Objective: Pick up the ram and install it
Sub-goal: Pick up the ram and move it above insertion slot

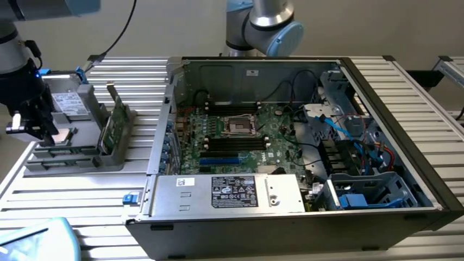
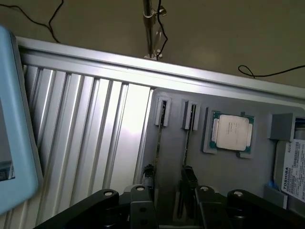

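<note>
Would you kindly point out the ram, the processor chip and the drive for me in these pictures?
ram (image 1: 114, 128): exterior view, on the green board's upright face.
processor chip (image 2: 232, 133): wrist view, on the middle of its silver lid.
drive (image 2: 291, 167): wrist view, on its white label.

Computer case (image 1: 217, 73) stands beside grey parts holder (image 1: 62, 161).

Black gripper (image 2: 168, 177). Just beyond the jaws, plain grey tray (image 2: 171, 124); green ram (image 1: 114, 125) with dark chips; silver processor (image 2: 232, 133) edged in green; white-labelled silver drive (image 2: 290, 167). Beside the jaws, ribbed silver table (image 2: 95, 124) and pale blue panel (image 2: 16, 119).
</note>
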Robot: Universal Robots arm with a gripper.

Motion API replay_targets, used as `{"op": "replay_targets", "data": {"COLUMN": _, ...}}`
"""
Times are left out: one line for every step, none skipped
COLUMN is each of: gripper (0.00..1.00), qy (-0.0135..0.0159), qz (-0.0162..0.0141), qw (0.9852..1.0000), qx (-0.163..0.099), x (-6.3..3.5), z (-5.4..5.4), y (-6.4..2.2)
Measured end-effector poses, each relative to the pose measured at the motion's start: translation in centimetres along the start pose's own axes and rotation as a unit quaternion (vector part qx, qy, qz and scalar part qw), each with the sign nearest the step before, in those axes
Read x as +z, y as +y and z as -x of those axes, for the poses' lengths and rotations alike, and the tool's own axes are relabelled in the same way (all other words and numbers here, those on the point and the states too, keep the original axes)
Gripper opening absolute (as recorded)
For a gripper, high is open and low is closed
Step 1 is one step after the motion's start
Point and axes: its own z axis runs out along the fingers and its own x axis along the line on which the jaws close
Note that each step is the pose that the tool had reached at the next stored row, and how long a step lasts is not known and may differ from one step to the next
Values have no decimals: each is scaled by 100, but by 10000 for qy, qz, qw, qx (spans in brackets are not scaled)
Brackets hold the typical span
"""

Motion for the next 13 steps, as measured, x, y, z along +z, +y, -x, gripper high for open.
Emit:
{"op": "replay_targets", "data": {"gripper": 37, "qy": 5, "qz": -13, "qw": 10000, "qx": 2, "x": 10, "z": 0, "y": 1}}
{"op": "replay_targets", "data": {"gripper": 37, "qy": 9, "qz": -29, "qw": 10000, "qx": 4, "x": 21, "z": 1, "y": 2}}
{"op": "replay_targets", "data": {"gripper": 37, "qy": 14, "qz": -48, "qw": 10000, "qx": 6, "x": 31, "z": 2, "y": 5}}
{"op": "replay_targets", "data": {"gripper": 37, "qy": 19, "qz": -67, "qw": 10000, "qx": 7, "x": 41, "z": 2, "y": 8}}
{"op": "replay_targets", "data": {"gripper": 37, "qy": 24, "qz": -82, "qw": 10000, "qx": 8, "x": 51, "z": 3, "y": 12}}
{"op": "replay_targets", "data": {"gripper": 37, "qy": 30, "qz": -96, "qw": 9999, "qx": 9, "x": 63, "z": 4, "y": 18}}
{"op": "replay_targets", "data": {"gripper": 37, "qy": 34, "qz": -107, "qw": 9999, "qx": 10, "x": 75, "z": 5, "y": 22}}
{"op": "replay_targets", "data": {"gripper": 37, "qy": 39, "qz": -116, "qw": 9999, "qx": 10, "x": 88, "z": 6, "y": 25}}
{"op": "replay_targets", "data": {"gripper": 37, "qy": 43, "qz": -122, "qw": 9999, "qx": 10, "x": 100, "z": 7, "y": 29}}
{"op": "replay_targets", "data": {"gripper": 37, "qy": 49, "qz": -126, "qw": 9999, "qx": 11, "x": 112, "z": 7, "y": 32}}
{"op": "replay_targets", "data": {"gripper": 37, "qy": 54, "qz": -128, "qw": 9999, "qx": 11, "x": 122, "z": 6, "y": 32}}
{"op": "replay_targets", "data": {"gripper": 37, "qy": 57, "qz": -129, "qw": 9999, "qx": 11, "x": 135, "z": 5, "y": 32}}
{"op": "replay_targets", "data": {"gripper": 37, "qy": 58, "qz": -129, "qw": 9999, "qx": 12, "x": 146, "z": 2, "y": 32}}
